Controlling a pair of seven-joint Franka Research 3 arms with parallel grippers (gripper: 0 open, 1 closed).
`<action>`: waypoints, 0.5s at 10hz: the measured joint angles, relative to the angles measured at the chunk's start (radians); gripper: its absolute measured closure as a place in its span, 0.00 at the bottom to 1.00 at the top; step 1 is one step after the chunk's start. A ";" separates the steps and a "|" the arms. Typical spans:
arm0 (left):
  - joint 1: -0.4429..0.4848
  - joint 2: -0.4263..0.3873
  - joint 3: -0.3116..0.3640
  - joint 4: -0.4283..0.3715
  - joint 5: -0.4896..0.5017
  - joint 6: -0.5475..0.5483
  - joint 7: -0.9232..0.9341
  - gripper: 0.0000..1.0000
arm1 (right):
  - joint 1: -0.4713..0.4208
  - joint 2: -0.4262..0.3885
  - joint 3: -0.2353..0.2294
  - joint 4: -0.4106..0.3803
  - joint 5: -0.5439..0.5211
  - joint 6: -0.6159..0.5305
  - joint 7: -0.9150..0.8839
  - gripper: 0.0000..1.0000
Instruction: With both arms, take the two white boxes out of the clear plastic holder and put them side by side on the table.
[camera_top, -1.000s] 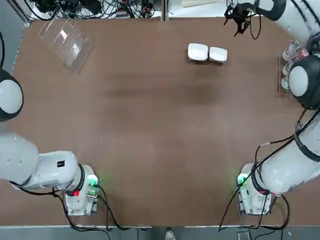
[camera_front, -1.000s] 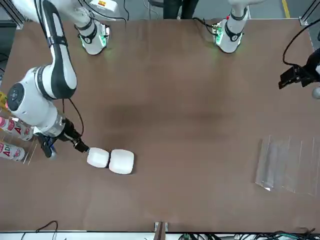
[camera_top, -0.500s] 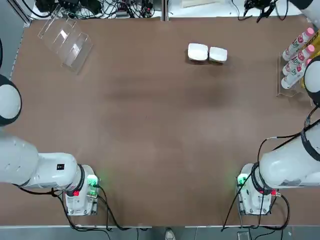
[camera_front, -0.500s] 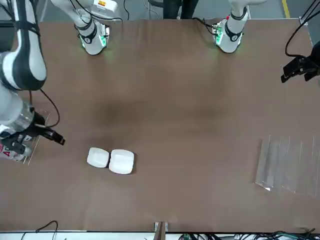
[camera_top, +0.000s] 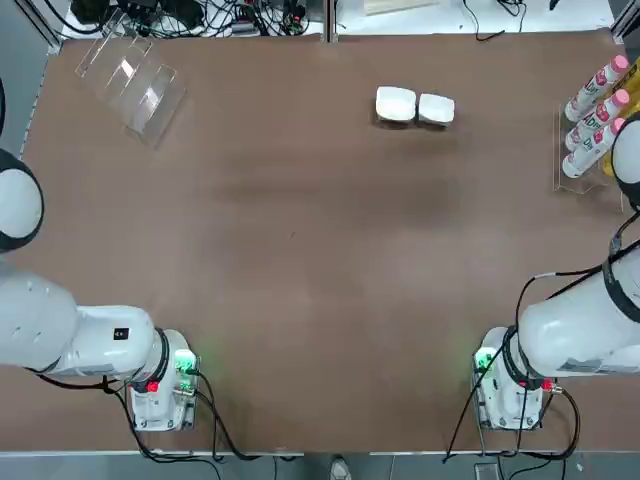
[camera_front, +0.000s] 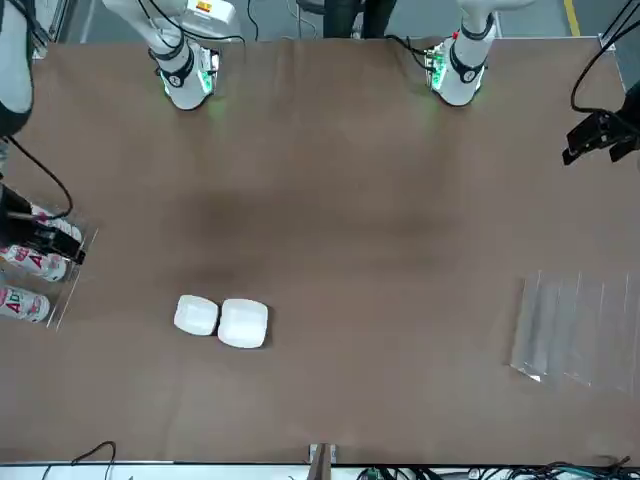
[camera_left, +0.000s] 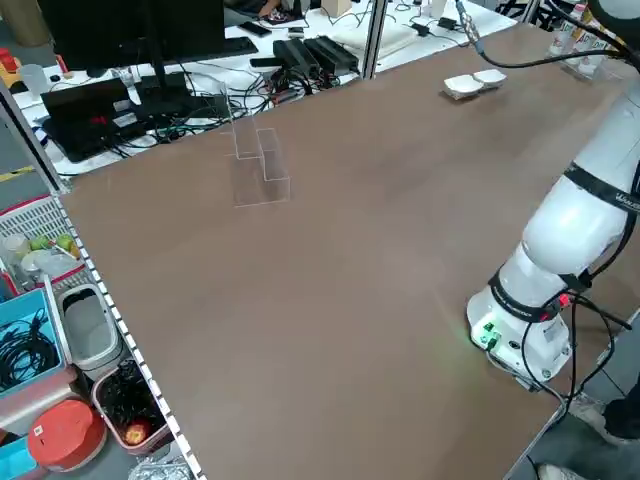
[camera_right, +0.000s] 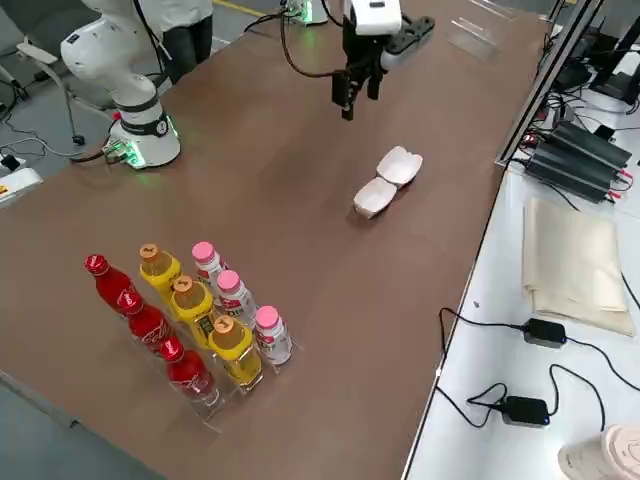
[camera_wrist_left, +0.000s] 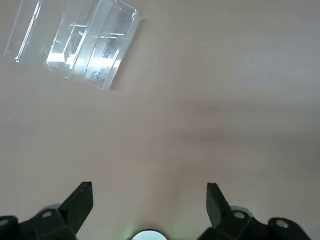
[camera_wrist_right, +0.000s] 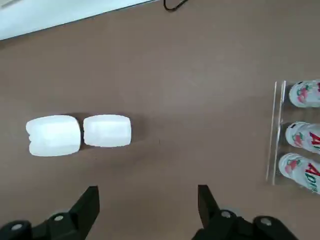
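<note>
Brown counter (camera_top: 300, 250) with both white boxes (camera_top: 415, 106) side by side, clear holder (camera_top: 130, 78) off in a corner, bottle rack (camera_right: 195, 325) nearby. Left tool (camera_wrist_left: 149, 200) and right tool (camera_wrist_right: 147, 202) hover with fingers apart, holding nothing.

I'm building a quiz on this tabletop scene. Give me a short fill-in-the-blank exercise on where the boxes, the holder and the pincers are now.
1. The two white boxes lie ____ on the table, touching.
2. The clear plastic holder now holds ____ boxes.
3. The left pincer is ____ and grips nothing.
4. In the right wrist view, the right pincer hangs open over bare table between the boxes and the rack of ____.

Missing words: side by side; no; open; bottles
</note>
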 joint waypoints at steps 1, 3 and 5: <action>0.000 0.000 0.000 0.000 0.000 0.000 0.000 0.00 | -0.002 0.000 -0.005 0.030 0.000 -0.043 -0.005 0.12; -0.004 0.000 -0.002 0.000 0.000 0.000 0.000 0.00 | -0.002 -0.002 -0.006 0.078 0.000 -0.117 -0.006 0.12; -0.013 0.004 -0.015 -0.001 0.000 0.000 0.000 0.00 | -0.002 -0.019 -0.019 0.093 0.000 -0.136 -0.008 0.12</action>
